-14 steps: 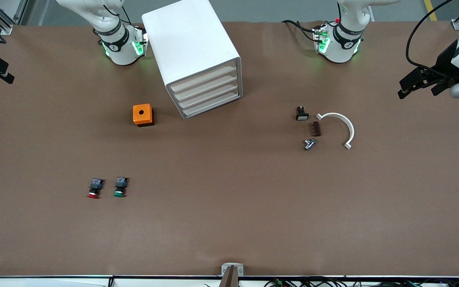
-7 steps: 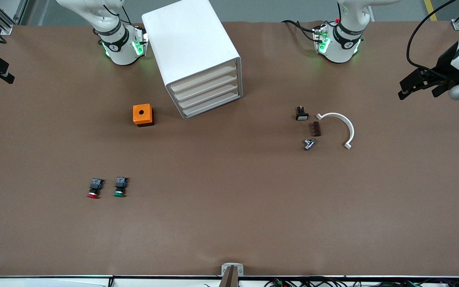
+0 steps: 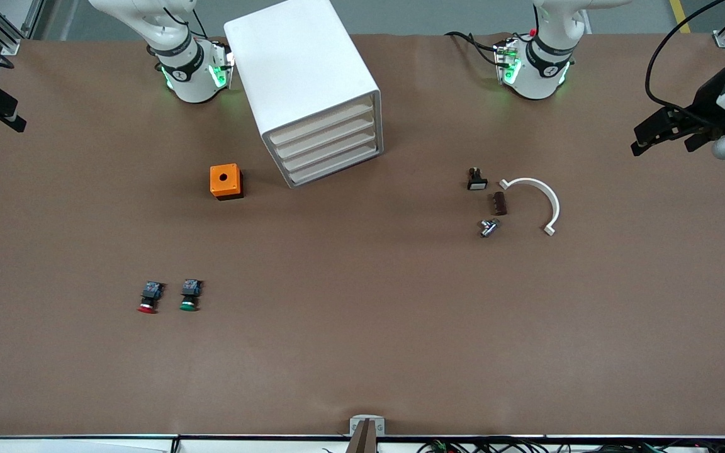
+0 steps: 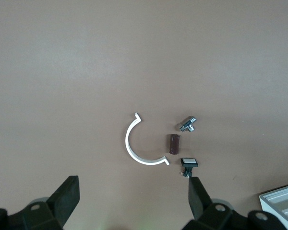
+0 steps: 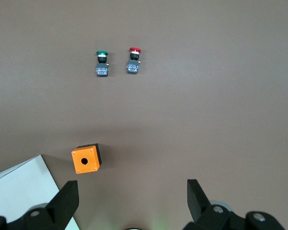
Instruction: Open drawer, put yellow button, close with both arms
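Left end effector (image 3: 661,145) hangs over the counter (image 3: 362,352) at the edge on the left arm's end, fingers (image 4: 67,196) spread wide apart w/ nothing between them. Its wrist cam looks down on a small cluster: white curved clip (image 3: 548,201), brown block (image 3: 500,203), little metal fitting (image 3: 488,227) and a black switch w/ a white cap (image 3: 476,180). All four lie near each other but not touching, approx midway between the bases' edge and the counter's middle, toward the left arm's end.

Right end effector (image 5: 132,199) is up over the edge on the right arm's end, fingers also apart & holding nothing. Its cam shows the orange cube (image 3: 226,181) w/ a hole on top, just beside the cabinet (image 3: 293,69) on the right arm's side.

Cabinet sits at the bases' edge, between the two bases, closer to the right arm's. The top drawer (image 3: 321,124) is flush w/ the three below it, i.e. shut.

Red-capped button (image 3: 147,298) and green-capped button (image 3: 189,296) lie side by side, close but apart, nearer the front cam's edge toward the right arm's end, red one closer to that end.

Yellow button: I can't tell where it is from any cam
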